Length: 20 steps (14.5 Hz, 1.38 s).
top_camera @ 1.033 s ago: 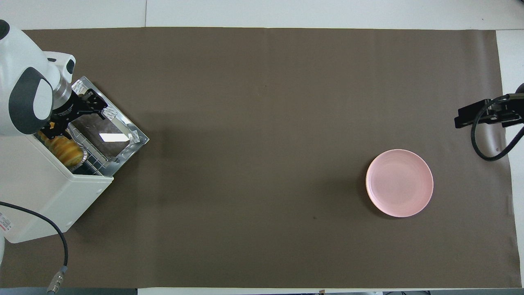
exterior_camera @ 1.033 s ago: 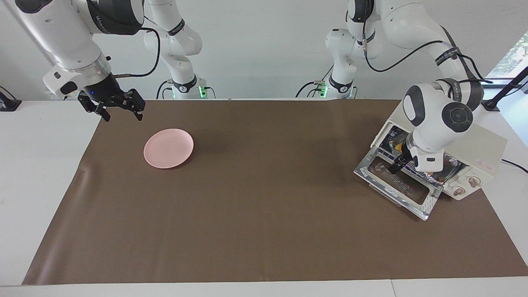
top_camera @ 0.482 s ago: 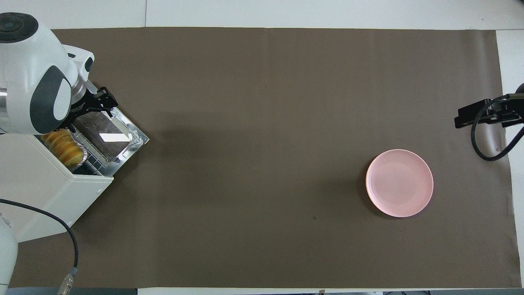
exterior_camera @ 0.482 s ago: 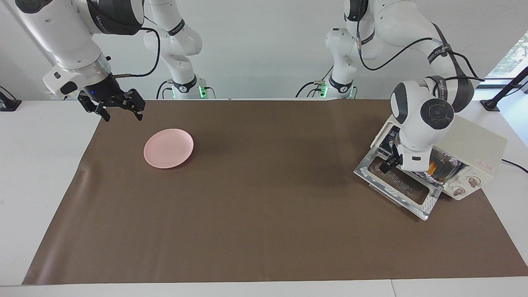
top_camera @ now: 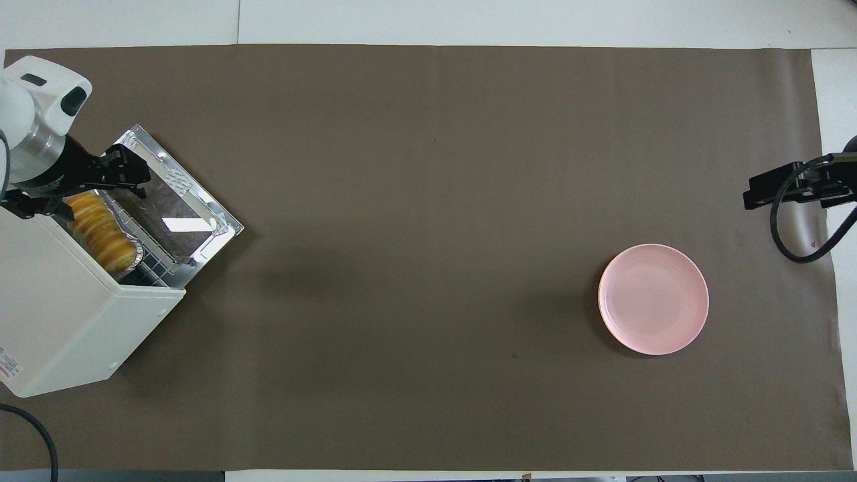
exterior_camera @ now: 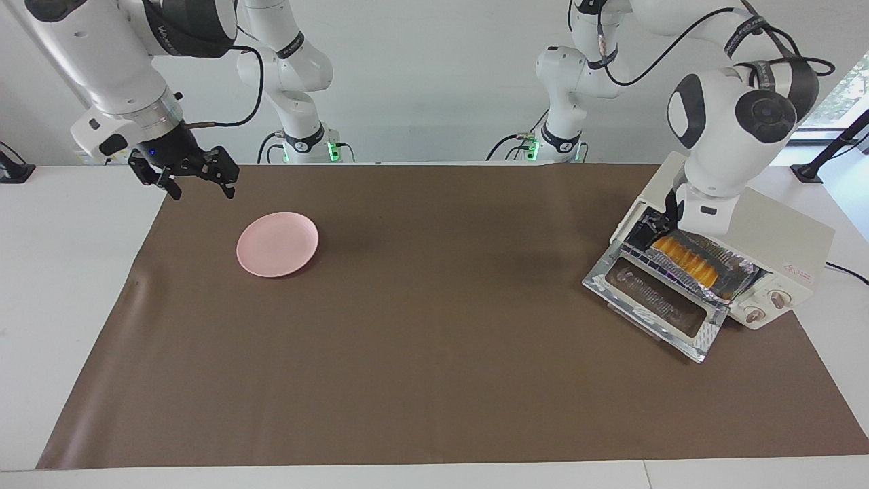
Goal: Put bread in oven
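- Nearest to the robots, at eight o'clock in the overhead view, stands the oven (top_camera: 60, 321). The pink plate (top_camera: 653, 298) lies bare at four o'clock on the counter (top_camera: 428, 201).
- The bread (top_camera: 100, 231) lies in a foil tray (exterior_camera: 736, 272) on the rack at the oven's mouth.
- The left gripper (top_camera: 77, 189) hangs over the bread's end, its fingers apart and holding nothing.
- Farthest out, the door (top_camera: 177, 214) lies dropped open toward two o'clock.
- The right gripper (exterior_camera: 201, 193) waits, fingers apart, over the counter's edge at three o'clock in the overhead view.
- We judge the risk to be the tray: it seems to sit forward, so a closing door could jam on it. A low sweep by the left gripper could also clip it.
- Only the facing view shows the left gripper raised clear of the bread. Only the overhead view shows how far the tray juts out.
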Motion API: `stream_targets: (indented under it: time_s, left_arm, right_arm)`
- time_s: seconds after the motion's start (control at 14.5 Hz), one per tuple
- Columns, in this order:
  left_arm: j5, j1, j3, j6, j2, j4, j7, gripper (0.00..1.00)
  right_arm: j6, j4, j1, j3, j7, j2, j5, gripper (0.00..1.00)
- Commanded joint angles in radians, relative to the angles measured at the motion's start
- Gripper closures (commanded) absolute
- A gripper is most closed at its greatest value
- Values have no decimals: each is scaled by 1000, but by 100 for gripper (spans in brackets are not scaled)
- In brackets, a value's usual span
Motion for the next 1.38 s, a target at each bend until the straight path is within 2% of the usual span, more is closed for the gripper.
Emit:
stream_targets:
  time_s: [0.0,0.07,0.21,0.28,0.48,0.62,0.76,0.83,0.96,1.31]
  left_arm:
    - [-12,42,-22,-91,-117,-50,99,0]
    - [-12,115,-92,-126,-116,-38,156,0]
    - [-12,275,-298,-157,-146,-30,172,0]
    - [-12,300,-324,-183,-159,-33,178,0]
    - [-12,341,-337,-211,-231,-68,219,0]
    - [-14,400,-386,-133,-223,-70,271,0]
    - [-46,414,-423,-105,-214,-61,270,0]
    - [-82,415,-420,-101,-188,-39,271,0]
    - [-81,431,-421,-152,-98,60,273,0]
    - [-95,440,-434,-125,-143,36,313,0]
  right_arm:
    - [-7,-26,-14,12,-21,-26,-15,0]
    - [-7,-27,-14,12,-21,-26,-15,0]
    - [-7,-26,-14,12,-21,-26,-15,0]
    - [-7,-26,-15,12,-21,-26,-15,0]
    - [-7,-26,-14,12,-21,-26,-15,0]
    - [-7,-26,-15,12,-21,-26,-15,0]
    - [-7,-27,-14,12,-21,-26,-15,0]
    - [-7,-27,-14,12,-21,-26,-15,0]
    - [-7,-26,-15,12,-21,-26,-15,0]
    - [-7,-26,-15,12,-21,-26,-15,0]
